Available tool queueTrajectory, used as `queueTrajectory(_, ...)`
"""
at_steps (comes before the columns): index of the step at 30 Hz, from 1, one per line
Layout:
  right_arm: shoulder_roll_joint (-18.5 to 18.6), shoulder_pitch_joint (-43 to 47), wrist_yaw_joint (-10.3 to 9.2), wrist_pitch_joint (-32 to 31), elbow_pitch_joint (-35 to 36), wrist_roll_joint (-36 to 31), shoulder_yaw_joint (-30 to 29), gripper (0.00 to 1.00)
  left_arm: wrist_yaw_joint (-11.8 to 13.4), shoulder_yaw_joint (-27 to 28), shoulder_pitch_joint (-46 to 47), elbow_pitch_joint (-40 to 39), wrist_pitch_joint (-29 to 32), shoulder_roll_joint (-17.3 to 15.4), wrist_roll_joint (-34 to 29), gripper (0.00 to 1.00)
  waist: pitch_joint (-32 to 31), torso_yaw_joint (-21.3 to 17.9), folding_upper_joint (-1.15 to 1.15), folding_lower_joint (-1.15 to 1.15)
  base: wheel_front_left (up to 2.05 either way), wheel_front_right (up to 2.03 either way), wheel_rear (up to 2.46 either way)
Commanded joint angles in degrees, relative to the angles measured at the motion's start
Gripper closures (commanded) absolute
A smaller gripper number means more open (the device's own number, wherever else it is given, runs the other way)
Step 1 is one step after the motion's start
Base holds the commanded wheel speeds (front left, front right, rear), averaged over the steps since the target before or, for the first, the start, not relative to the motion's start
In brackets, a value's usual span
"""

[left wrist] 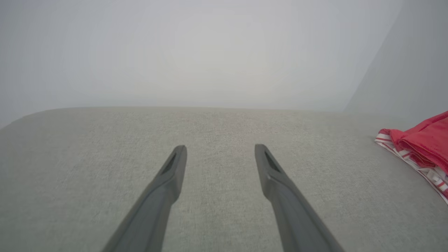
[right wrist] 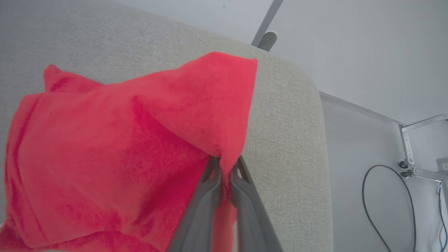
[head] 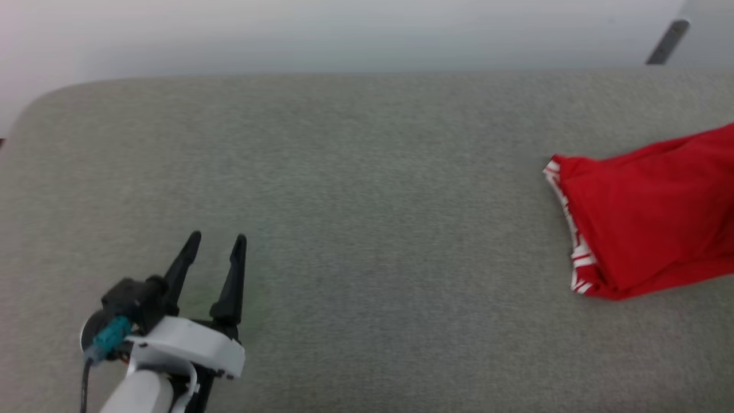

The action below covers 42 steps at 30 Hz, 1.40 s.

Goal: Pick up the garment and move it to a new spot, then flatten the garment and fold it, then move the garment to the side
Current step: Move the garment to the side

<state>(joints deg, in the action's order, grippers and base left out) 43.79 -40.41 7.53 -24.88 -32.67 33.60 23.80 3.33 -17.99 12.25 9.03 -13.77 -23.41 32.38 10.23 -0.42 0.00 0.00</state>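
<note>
Where the garment [head: 648, 212] lies at the right end of the grey padded surface [head: 367, 172], it is cut by the right edge of the head view, so its full outline cannot be made out. A bunched red mass is seen, with a white-and-red striped hem turned toward the middle of the surface. From the left wrist view the same striped edge is seen at the far right, likewise cropped by the frame.

A fold of the red cloth is pinched between the closed fingers of the right gripper [right wrist: 227, 162], and the fingertips are partly covered by cloth draped over them. The cloth is lifted clear of the surface there.

The left gripper [head: 218, 237] is held over the left part of the surface, fingers spread apart with nothing between them, well apart from the garment. Its arm is cropped by the bottom edge. Beyond the surface's rounded end, a dark cable [right wrist: 385, 196] is seen on the pale floor.
</note>
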Motion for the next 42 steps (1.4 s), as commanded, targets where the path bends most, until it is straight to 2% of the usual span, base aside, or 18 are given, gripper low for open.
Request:
queueTrajectory(1, 0.70, -1.47, -0.09, 0.80, -0.22, -0.67, 0.21, 1.00, -0.38, -0.08, 1.41, 0.26, -0.22, -0.16, -0.42, 0.00, 3.31, -3.78, 0.00, 0.00, 0.00, 0.00, 0.00)
queueTrajectory(12, 4.90, -7.44, -0.09, 7.18, -4.53, -3.38, 3.75, 1.00, -2.91, -2.27, 8.23, 1.70, 0.97, -0.66, -1.91, 0.00, 8.33, -8.68, 0.00, 0.00, 0.00, 0.00, 0.00)
queueTrajectory(18, 7.45, -10.40, -0.10, 11.81, -9.49, -5.59, 5.90, 1.00, -3.72, -3.31, 11.26, 2.07, 1.42, -0.55, -2.61, 0.00, 11.36, -8.55, 0.00, 0.00, 0.00, 0.00, 0.00)
queueTrajectory(23, 7.70, -12.73, -0.10, 15.54, -14.59, -9.71, 6.14, 1.00, -4.30, -3.92, 12.86, 2.24, 1.88, -0.78, -2.92, 0.00, 13.35, -7.56, 0.00, 0.00, 0.00, 0.00, 0.00)
queueTrajectory(31, 5.40, -15.65, -0.10, 19.60, -23.99, -18.54, 4.62, 1.00, -4.44, -4.31, 14.19, 2.04, 2.28, -1.10, -2.75, 0.00, 15.67, -5.84, 0.00, 0.00, 0.00, 0.00, 0.00)
queueTrajectory(42, -0.14, -17.85, -0.09, 23.93, -34.02, -23.33, -0.56, 1.00, -4.12, -4.46, 14.50, 1.87, 2.37, -1.50, -2.19, 0.00, 16.56, -5.29, 0.00, 0.00, 0.00, 0.00, 0.00)
